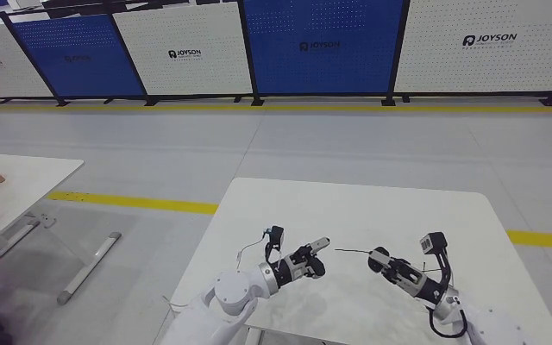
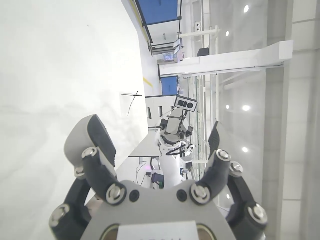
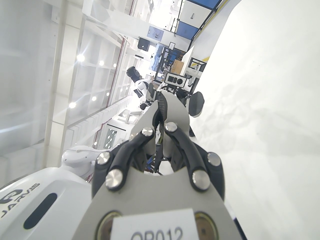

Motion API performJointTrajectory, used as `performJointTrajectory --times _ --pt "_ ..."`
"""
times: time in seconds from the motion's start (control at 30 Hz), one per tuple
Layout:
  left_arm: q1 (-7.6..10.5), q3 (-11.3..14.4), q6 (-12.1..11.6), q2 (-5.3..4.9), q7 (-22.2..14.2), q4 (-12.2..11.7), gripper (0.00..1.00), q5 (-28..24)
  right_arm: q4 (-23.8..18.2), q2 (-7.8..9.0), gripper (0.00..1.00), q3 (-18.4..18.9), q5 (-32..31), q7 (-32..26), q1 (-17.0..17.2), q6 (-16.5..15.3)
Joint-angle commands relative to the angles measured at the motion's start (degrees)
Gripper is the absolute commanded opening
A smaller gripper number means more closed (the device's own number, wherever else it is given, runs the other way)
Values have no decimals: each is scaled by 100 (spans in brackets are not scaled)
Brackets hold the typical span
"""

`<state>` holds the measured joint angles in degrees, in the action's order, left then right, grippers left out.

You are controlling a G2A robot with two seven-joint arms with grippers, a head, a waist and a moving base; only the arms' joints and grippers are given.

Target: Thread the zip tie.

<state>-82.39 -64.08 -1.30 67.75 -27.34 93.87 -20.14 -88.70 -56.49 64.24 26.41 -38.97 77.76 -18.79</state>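
Note:
A thin black zip tie [image 1: 352, 252] is held in my right gripper, its free end pointing toward my left gripper. In the left wrist view two other zip ties on the table appear as two fine crossed strands, a little apart from the right gripper [image 2: 172, 126]. My left gripper [image 1: 321, 246] is just left of the tie, open and empty [image 2: 157, 131]. My right gripper [image 1: 377, 257] is at the tie's right end, its fingers pressed together [image 3: 160, 106]. The tie's end is between them.
The table's front edge runs close under both arms, with mostly bare tabletop beyond and to both sides of the tie. A second white table [image 1: 26, 181] stands off to the left. Blue and white partition panels [image 1: 319, 43] line the back of the room.

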Motion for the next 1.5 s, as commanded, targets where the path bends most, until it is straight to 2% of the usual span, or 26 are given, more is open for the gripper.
performJointTrajectory --times 0.0,0.17,0.27,0.33,0.8,0.87,0.93,1.0,1.33,1.47 --pt "9 60 -141 17 40 -43 100 -95 38 -33 0 -63 -161 241 -32 -32" --pt "140 283 -502 98 -58 -238 100 -712 28 -121 0 -221 -229 460 -89 -70" --pt "347 636 -568 188 89 -401 100 -736 66 -173 0 -334 -395 515 -155 -70" --pt "449 744 -562 222 221 -501 100 -694 70 -177 0 -341 -406 518 -161 -70" --pt "447 745 -579 224 235 -489 100 -705 70 -177 0 -341 -406 518 -161 -70" --pt "438 772 -745 239 256 -441 100 -776 70 -177 0 -341 -406 518 -161 -70" --pt "428 786 -1032 256 319 -420 100 -817 70 -177 0 -341 -406 518 -161 -70" --pt "421 821 -1187 278 513 -435 100 -779 70 -177 0 -341 -406 518 -161 -70" --pt "416 836 -1156 281 537 -443 100 -774 70 -177 0 -341 -406 518 -161 -70" --pt "468 857 -1285 276 562 -584 100 -435 70 -177 0 -341 -406 518 -161 -70"
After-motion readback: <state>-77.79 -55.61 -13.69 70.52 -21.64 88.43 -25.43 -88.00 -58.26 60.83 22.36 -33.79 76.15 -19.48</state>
